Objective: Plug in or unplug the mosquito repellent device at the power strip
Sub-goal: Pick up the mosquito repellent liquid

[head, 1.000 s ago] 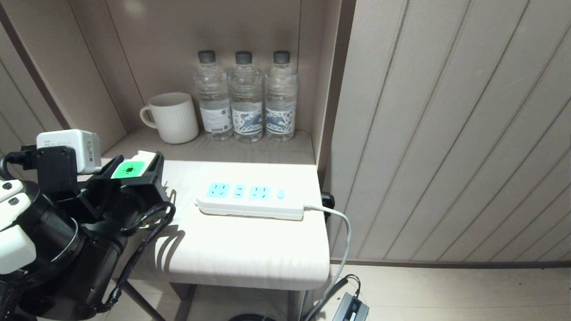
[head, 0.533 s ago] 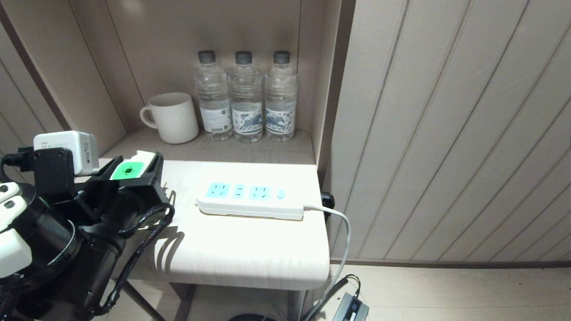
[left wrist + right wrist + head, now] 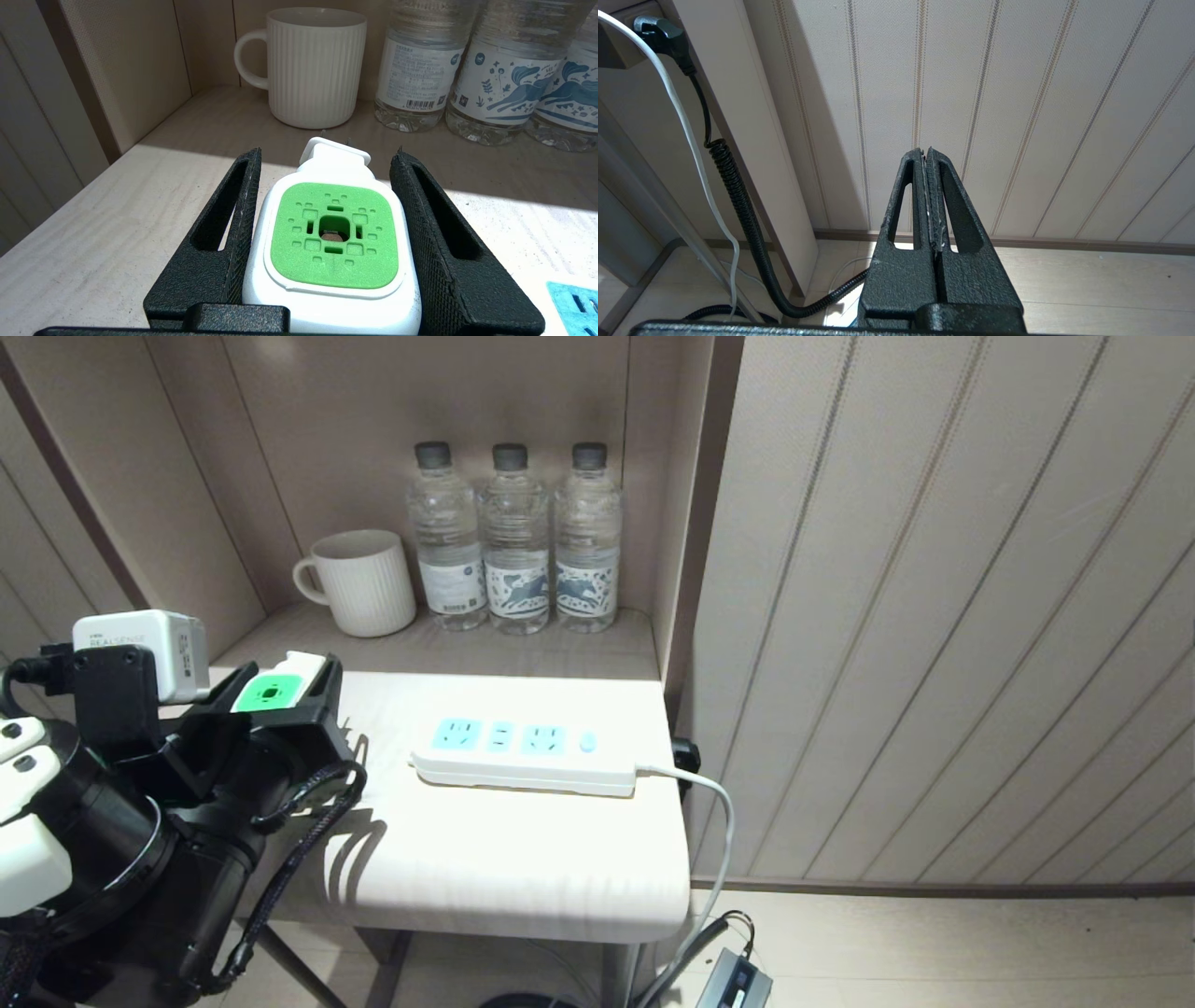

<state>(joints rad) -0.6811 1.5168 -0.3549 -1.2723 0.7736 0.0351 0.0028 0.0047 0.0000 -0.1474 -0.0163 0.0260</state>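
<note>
I'm holding the mosquito repellent device (image 3: 332, 233) with the left gripper (image 3: 280, 695), fingers (image 3: 233, 219) pinching its white body from both sides, green cap face up. It's sitting left of the power strip (image 3: 523, 756), well apart from it, unplugged, over the white tabletop (image 3: 504, 859). Strip's white cord (image 3: 719, 821) is trailing off its far end from the device. Behind the strip, a ribbed white mug (image 3: 359, 581) and three water bottles (image 3: 512, 537) are standing in the alcove. Right gripper (image 3: 930, 196) is hanging low by the wall panel, fingers pressed together, empty.
</note>
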